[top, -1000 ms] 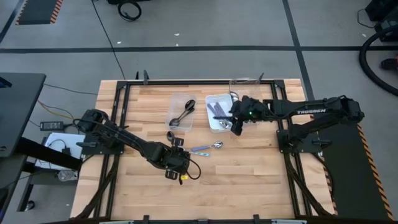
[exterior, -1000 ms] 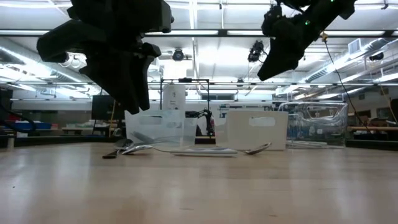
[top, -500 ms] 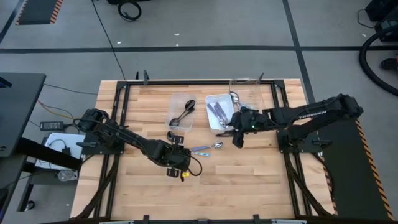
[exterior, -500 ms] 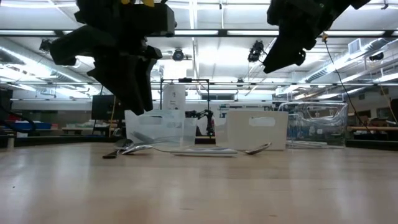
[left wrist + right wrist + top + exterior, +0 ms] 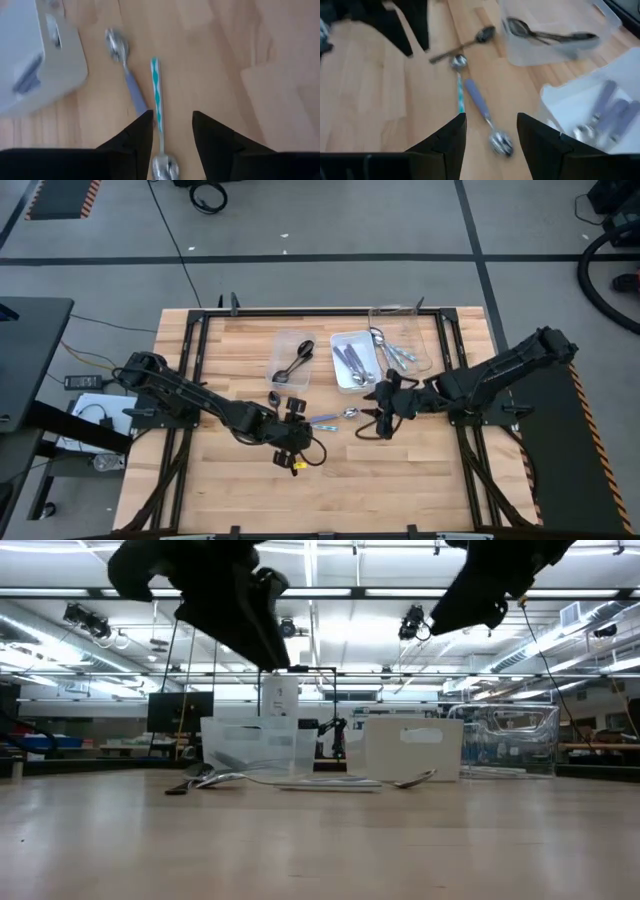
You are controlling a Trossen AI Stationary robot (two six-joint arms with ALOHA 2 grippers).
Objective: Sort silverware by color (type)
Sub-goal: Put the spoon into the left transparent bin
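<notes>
Wooden table [image 5: 400, 470] is being shared by two arms. Two spoons are lying side by side near the middle: a purple spoon [image 5: 338, 415] and a teal spoon [image 5: 318, 420]. The left gripper [image 5: 296, 412] is being held above them with its fingers apart and nothing in them. The right gripper [image 5: 381, 420] is being held just beside the spoons, fingers apart too, nothing held. A dark spoon [image 5: 274, 396] is lying near the clear tray [image 5: 281, 340]. More spoons are being kept in the white tray [image 5: 340, 340].
</notes>
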